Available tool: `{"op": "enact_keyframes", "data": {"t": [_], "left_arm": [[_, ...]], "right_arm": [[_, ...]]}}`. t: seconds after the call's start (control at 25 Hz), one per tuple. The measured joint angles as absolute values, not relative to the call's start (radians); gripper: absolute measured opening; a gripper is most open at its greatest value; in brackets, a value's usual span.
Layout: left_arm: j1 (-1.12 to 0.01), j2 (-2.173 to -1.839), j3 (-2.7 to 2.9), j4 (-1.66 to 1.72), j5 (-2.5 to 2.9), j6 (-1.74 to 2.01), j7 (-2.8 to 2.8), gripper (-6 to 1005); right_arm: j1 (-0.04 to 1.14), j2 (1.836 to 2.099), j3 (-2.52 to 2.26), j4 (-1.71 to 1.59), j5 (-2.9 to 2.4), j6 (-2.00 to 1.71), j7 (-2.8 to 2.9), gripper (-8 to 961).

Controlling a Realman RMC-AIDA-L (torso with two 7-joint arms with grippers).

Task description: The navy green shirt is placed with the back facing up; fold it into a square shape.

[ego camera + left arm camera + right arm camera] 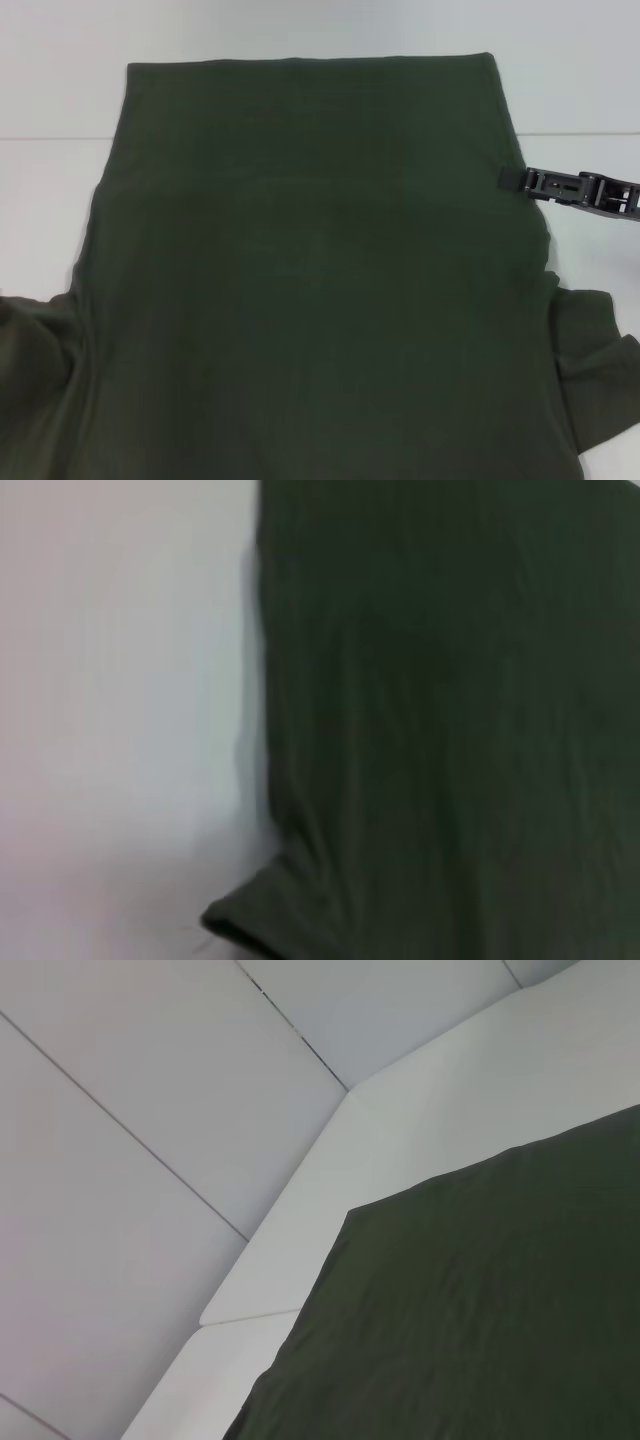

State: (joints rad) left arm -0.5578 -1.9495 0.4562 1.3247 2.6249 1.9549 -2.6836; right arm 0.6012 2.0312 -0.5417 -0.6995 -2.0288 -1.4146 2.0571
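- The dark olive-green short-sleeved cotton shirt [310,290] lies nearest to the head camera and covers most of the white flat bench [50,200]. Its plain side faces up and no lettering shows.
- The body of the shirt runs from the near edge of the head view to the far part of the bench, where its far edge is a straight line with two clear corners.
- One sleeve of the shirt spreads out at the robot's left, close to the camera, and the other sleeve spreads out at the robot's right; both have soft wrinkles.
- The cloth of the body is mostly flat, with only faint creases across it.
- The black right pincer [515,180] is at the shirt's right side edge, in the far half of the garment, and its tip reaches the border of the cloth. I cannot tell if its fingers are wide, narrow, or holding the fabric.
- The left pincer does not show in any picture. The left wrist view shows only the shirt's [450,720] side edge with a small curled fold, on the pale bench [120,720].
- The right wrist view shows a far corner of the shirt [480,1310] lying flat on the bench [400,1150], and behind the bench a white panelled wall [130,1110] with thin dark seams.
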Motion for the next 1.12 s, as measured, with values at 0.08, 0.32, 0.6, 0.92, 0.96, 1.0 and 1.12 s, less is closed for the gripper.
{"op": "enact_keyframes", "data": {"t": [0.08,0.32,0.6,0.92,0.96,1.0,1.12], "left_arm": [[-0.57,-1.97,0.485,1.322,2.634,1.944,-2.721,18],[-0.604,-2.036,0.556,1.267,2.643,1.887,-2.768,17],[-0.625,-2.052,0.567,1.169,2.637,1.817,-2.765,17],[-0.677,-2.025,0.563,0.954,2.598,1.724,-2.734,18],[-0.685,-2.017,0.562,0.922,2.592,1.719,-2.725,18],[-0.694,-2.008,0.561,0.889,2.584,1.717,-2.703,18],[-0.692,-2.008,0.555,0.882,2.538,1.72,-2.639,26]], "right_arm": [[0.601,2.031,-0.542,-0.699,-2.029,-1.414,2.057,941],[0.601,2.031,-0.542,-0.699,-2.03,-1.411,2.057,941],[0.599,2.031,-0.54,-0.7,-2.032,-1.409,2.057,942],[0.594,2.031,-0.54,-0.69,-2.033,-1.407,2.057,941],[0.594,2.031,-0.54,-0.69,-2.034,-1.406,2.057,941],[0.594,2.031,-0.541,-0.69,-2.034,-1.406,2.057,941],[0.594,2.03,-0.541,-0.689,-2.034,-1.405,2.058,942]]}}
